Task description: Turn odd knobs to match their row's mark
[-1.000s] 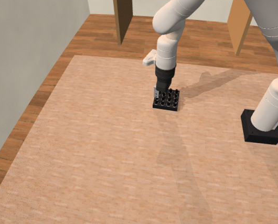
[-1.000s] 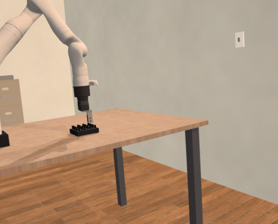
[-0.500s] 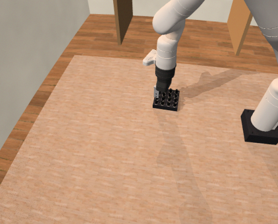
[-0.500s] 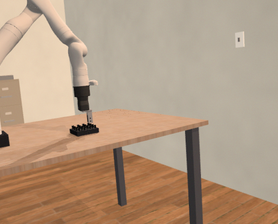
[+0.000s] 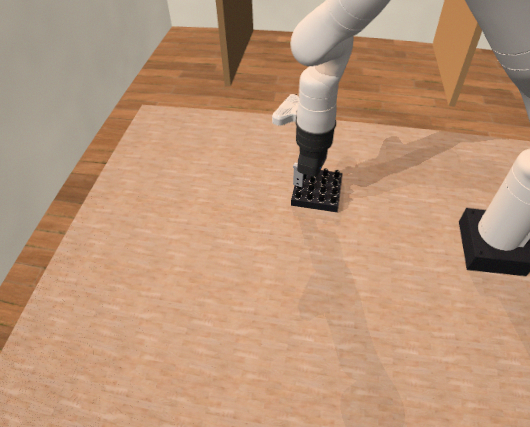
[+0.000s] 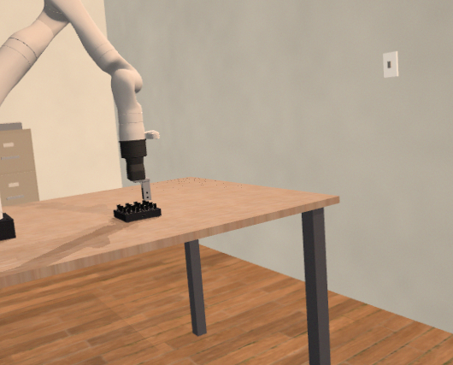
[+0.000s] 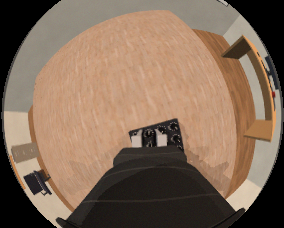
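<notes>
Knob box [image 5: 318, 191], a small black block with sixteen knobs in four rows, is seen standing flat on the tabletop [image 5: 180, 296], near the middle of its width and well apart from the arm's black base [image 5: 472, 221]. The gripper [image 6: 145, 198] is held upright directly over one edge of the box, with the fingers [image 5: 297, 176] reaching down to about knob height. The fingers are set partly open, at a moderate gap; a knob is seen between them in the wrist view. The white lines on the knobs cannot be read at this size, so it cannot be judged which knobs already agree with their rows. The task is therefore judged to be at the stage of engaging an edge knob next to the corner one, with turning and any other odd knobs possibly left.

The surface is light wood grain, carried on dark legs [image 6: 316, 283]. A wooden plank floor, grey walls, a wall switch [image 6: 390, 64], a wooden desk [image 5: 235, 31] and a filing cabinet [image 6: 14, 167] are seen around it.
</notes>
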Controlling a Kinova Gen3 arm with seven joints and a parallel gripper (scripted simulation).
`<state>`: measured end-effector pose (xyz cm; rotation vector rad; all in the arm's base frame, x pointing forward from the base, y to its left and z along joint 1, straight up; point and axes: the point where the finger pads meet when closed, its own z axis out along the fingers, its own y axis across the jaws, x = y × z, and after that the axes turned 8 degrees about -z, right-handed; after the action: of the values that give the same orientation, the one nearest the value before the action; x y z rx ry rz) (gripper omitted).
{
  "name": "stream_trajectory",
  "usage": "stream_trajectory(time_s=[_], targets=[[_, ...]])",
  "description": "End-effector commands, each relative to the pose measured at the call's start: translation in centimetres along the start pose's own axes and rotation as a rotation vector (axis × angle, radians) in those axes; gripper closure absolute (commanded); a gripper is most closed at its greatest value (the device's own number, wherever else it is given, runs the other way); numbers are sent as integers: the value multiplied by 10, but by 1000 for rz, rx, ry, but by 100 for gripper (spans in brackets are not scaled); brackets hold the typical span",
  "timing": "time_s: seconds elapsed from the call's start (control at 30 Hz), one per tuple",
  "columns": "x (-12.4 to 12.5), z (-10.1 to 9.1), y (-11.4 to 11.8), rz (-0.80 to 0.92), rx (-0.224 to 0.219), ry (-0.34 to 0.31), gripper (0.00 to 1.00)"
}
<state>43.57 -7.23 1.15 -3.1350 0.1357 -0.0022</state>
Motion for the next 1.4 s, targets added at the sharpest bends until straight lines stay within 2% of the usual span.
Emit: stream_trajectory(time_s=[0.0,0.8,1.37], targets=[[1,-1,0,0,0,2,54],[1,13,0,0,0,2,54],[1,13,0,0,0,2,54]])
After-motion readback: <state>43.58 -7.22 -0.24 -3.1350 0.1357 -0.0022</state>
